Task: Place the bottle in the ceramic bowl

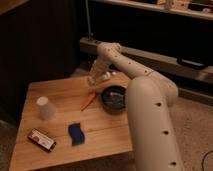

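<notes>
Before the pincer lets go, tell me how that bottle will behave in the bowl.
The pincer, shut on the bottle, hangs beyond the ceramic bowl. The bottle looks small and round-bodied, so it will probably roll. The bowl looks shallow and glossy; the bottle may slide before settling. It is likely light.

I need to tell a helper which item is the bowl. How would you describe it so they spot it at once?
Start at the wooden table and go to its right edge, beside the robot's white arm. The ceramic bowl sits there, in front of the gripper, which is shut on the bottle. It is the only round, dark, glossy dish; the orange carrot lies just left of it.
</notes>
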